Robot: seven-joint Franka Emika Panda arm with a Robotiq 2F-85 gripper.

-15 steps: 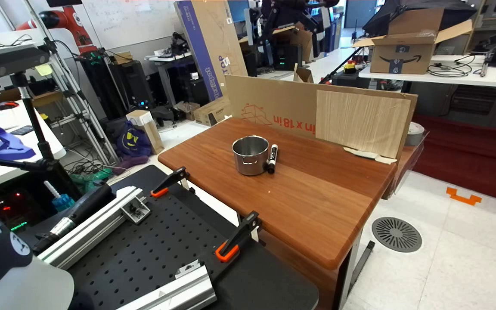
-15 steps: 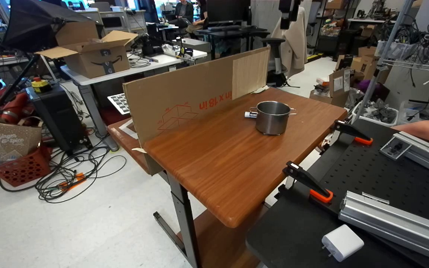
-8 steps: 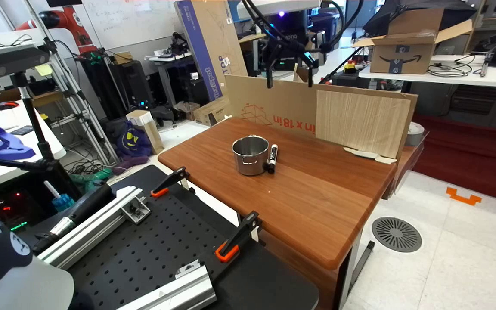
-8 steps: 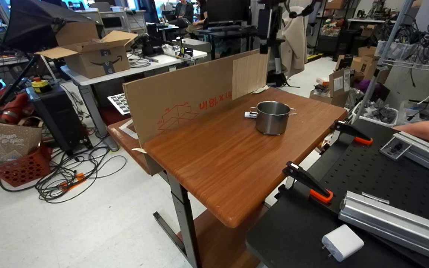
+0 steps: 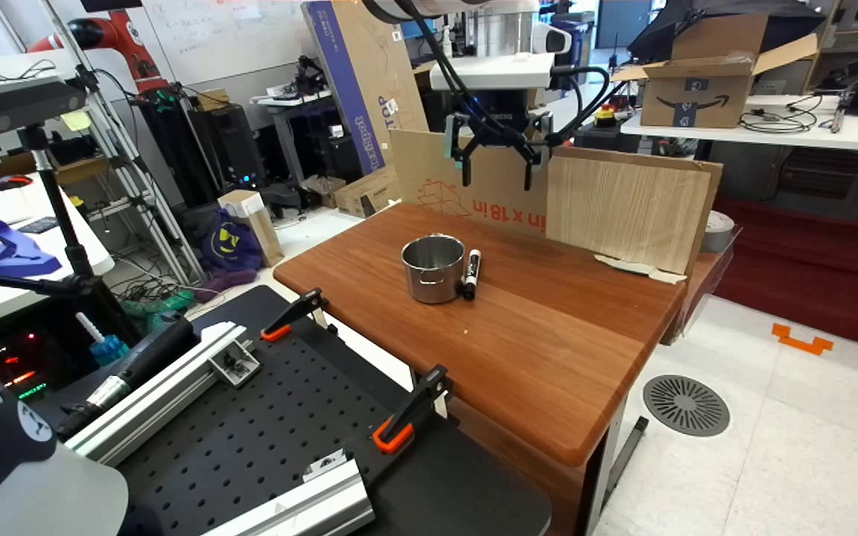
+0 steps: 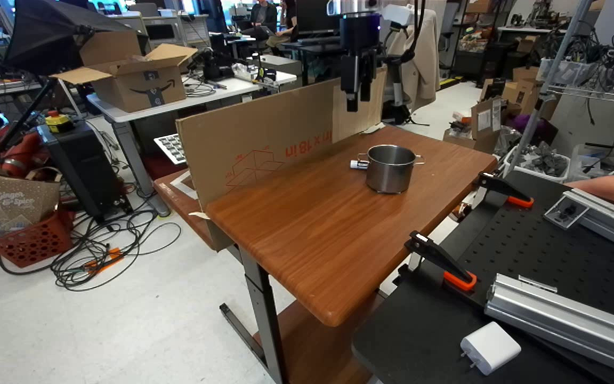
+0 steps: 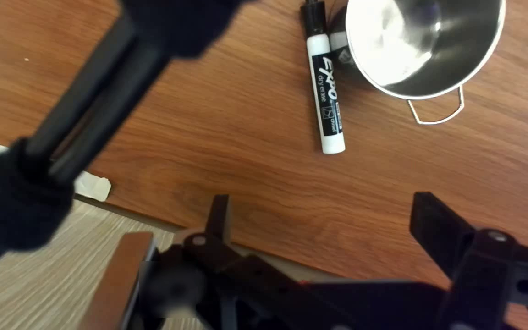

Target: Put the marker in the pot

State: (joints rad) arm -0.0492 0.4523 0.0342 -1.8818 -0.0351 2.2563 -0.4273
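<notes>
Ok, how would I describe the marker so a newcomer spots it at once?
Find the brown wood-grain table with a cardboard panel along one edge. On it stands a shiny metal pot. Lying close beside that is the Expo dry-erase marker: slim, white and black-capped, unlike the round, hollow pot.

- Here's the marker [image 7: 323, 80]: white barrel, black cap, white lettering on black!
- Pot [image 6: 390, 170] gleaming silver, inside and out.
- Worktop [image 6: 307, 234]: reddish brown, streaked with darker grain.
- Tool [image 5: 497, 180], mostly black.
- And the board [image 6: 280, 125], tan with red print!
</notes>
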